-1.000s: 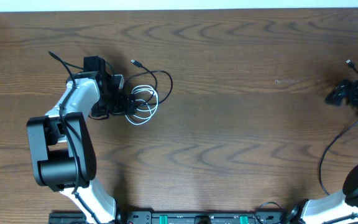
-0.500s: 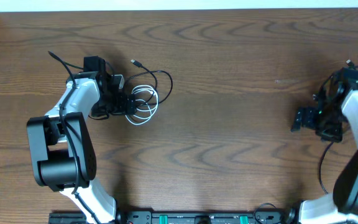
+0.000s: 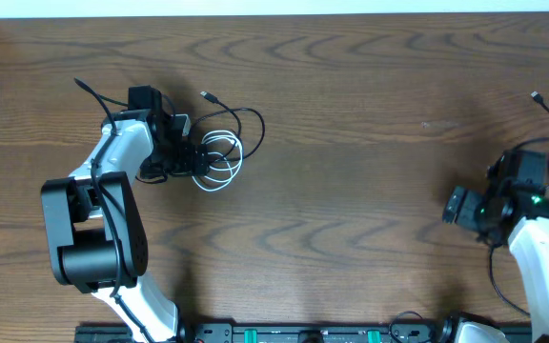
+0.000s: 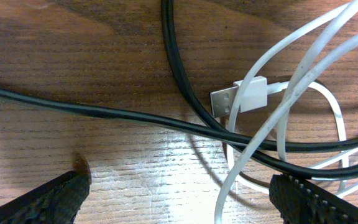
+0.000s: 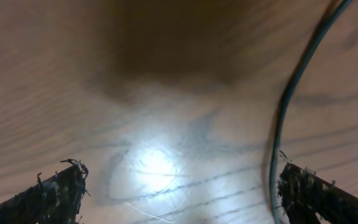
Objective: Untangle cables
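Several cables (image 3: 221, 145), white cable (image 4: 289, 99) crossing black cable (image 4: 178, 74), heaped on counter (image 3: 351, 219), left side. Left gripper (image 4: 179, 202) spread just above; right gripper (image 3: 457, 205) spread, well apart. Recommended: pinch one white strand alone, draw slowly clear.

You have the cables (image 3: 219, 148) bunched on the worktop's (image 3: 351, 210) left half, under your left pincer (image 3: 196, 157). Your right pincer (image 3: 454, 205) hangs well apart, far right, with a lone cable (image 3: 547, 104) behind it.
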Motion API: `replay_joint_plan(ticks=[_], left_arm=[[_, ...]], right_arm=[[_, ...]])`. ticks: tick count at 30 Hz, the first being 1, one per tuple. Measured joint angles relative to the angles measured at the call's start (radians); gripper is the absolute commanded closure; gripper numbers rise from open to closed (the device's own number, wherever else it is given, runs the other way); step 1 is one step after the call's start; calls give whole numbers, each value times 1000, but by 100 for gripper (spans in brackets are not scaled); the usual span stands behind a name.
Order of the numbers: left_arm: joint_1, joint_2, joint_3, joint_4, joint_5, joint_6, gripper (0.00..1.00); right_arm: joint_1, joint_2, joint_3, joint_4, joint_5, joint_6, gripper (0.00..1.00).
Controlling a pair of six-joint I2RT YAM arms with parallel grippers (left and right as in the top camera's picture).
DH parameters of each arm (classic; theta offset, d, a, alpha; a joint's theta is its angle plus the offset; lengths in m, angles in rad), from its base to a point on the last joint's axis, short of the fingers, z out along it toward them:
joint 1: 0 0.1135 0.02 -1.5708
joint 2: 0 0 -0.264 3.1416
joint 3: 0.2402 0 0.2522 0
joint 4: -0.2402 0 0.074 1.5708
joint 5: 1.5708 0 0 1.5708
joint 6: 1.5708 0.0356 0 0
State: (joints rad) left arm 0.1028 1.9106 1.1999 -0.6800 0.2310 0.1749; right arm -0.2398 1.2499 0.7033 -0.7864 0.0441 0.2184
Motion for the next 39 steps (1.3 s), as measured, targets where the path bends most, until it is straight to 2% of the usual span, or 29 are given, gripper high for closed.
replay_joint_plan(ticks=[5, 16, 20, 27, 32, 39], left_arm=[[0, 0, 0, 0, 0, 0, 2], [0, 0, 0, 0, 0, 0, 2], [0, 0, 0, 0, 0, 0, 2], [0, 0, 0, 0, 0, 0, 2], [0, 0, 0, 0, 0, 0, 2], [0, 0, 0, 0, 0, 0, 2]], right_arm=[[0, 0, -95, 5, 87, 67, 1], [-1, 0, -130, 0, 175, 146, 1], [-1, 0, -164, 42, 188, 152, 14], [-1, -5, -216, 148, 198, 130, 14], [-1, -24, -256, 261, 189, 87, 18], [-3, -35, -287, 325, 129, 72, 27]])
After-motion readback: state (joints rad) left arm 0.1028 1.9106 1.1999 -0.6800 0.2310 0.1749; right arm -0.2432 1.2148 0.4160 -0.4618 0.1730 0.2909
